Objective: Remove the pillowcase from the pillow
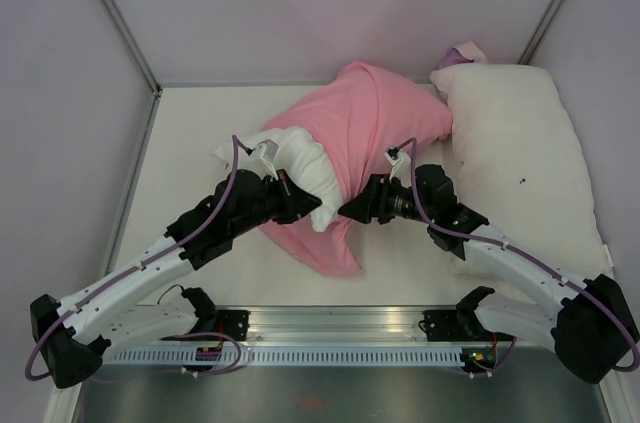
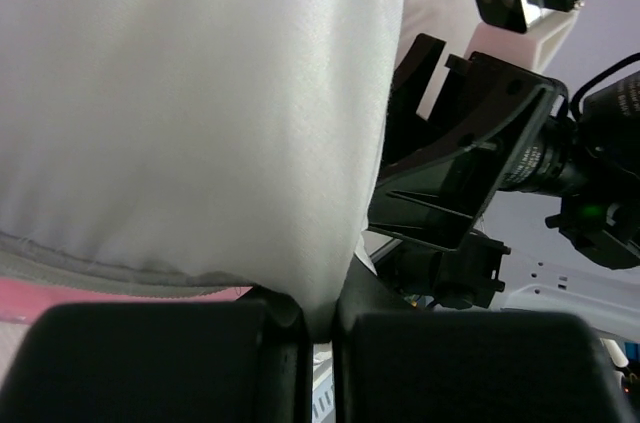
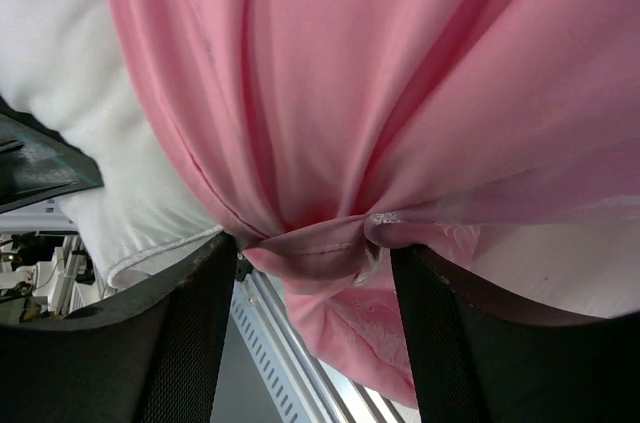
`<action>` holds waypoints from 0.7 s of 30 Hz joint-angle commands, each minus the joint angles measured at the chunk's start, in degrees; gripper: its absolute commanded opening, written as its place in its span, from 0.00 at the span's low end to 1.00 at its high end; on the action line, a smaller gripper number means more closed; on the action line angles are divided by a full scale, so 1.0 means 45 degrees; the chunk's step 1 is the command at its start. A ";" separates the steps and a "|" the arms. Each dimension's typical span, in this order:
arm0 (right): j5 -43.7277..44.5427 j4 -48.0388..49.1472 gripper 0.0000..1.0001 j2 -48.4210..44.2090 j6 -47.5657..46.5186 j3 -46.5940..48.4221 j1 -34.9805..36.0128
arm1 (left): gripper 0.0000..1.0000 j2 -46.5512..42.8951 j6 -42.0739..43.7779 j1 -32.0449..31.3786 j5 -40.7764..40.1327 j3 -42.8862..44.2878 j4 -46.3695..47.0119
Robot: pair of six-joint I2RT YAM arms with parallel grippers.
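- The pillow (image 1: 300, 158) lies in the middle of the table (image 1: 200, 123). Its left end sticks out of the pillowcase (image 1: 370, 123). The rest is hidden inside the pink cloth.
- Our left claw (image 2: 320, 343) is shut tight on the white edge of the pillow.
- Our right claw (image 3: 315, 248) has a bunch of pink cloth between its open fingers, by the hem. It is just beside the left claw.
- We think the step now is to pull the two apart: pillow one way, pillowcase the other.
- To do it well, the right claw should have only pink cloth in it and no white pillow. The pillow is very close to its left finger.
- The cloth is soft and can slip, so a good squeeze comes first, then the pull.
- We should pull the pink cloth slowly and straight, away from the left claw. The left claw must not let go.
- The other pillow (image 1: 520, 153) lies on the right. We should not drag the pillowcase into it.
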 commanded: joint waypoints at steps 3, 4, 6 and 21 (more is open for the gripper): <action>0.1180 0.1024 0.66 0.0352 -0.0251 -0.0419 0.0394 | 0.02 -0.0575 -0.0305 0.0034 0.0698 0.0962 0.1869; 0.1375 0.1006 0.63 0.0430 -0.0290 -0.0420 0.0530 | 0.02 -0.0575 -0.0383 0.0034 0.0738 0.0981 0.1927; 0.1765 0.0947 0.56 0.0742 -0.0407 -0.0459 0.0648 | 0.02 -0.0653 -0.0481 0.0053 0.0913 0.1040 0.2025; 0.2606 0.2572 0.06 0.1798 -0.0388 -0.1827 0.0766 | 0.02 -0.1687 -0.0480 0.0151 0.0601 0.2427 0.0365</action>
